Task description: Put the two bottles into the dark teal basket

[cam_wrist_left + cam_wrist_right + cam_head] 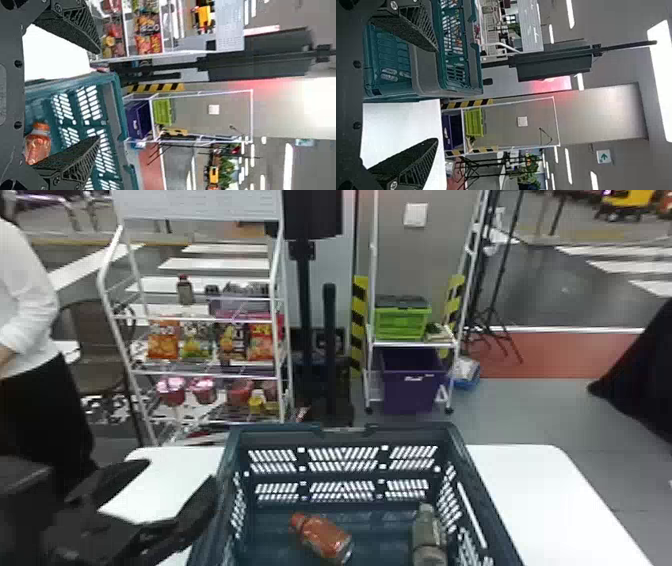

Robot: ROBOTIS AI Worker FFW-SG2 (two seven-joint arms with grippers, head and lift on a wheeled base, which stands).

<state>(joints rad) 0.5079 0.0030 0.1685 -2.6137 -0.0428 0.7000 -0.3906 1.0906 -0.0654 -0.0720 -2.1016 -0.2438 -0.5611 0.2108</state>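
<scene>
Red bottle (324, 537) and grey bottle (428, 535) are in the basket (345, 472), its near end's chopped off in the head view. Left hand (181, 470) and right hand (437, 95): wide open, empty.

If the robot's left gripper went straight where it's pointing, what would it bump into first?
Probably the dark teal basket: its far rim lies ahead of the left gripper, though depth is unclear and it might pass over.

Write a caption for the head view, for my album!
An orange-red bottle and a grey bottle lie in the teal basket, left gripper open beside it.
</scene>
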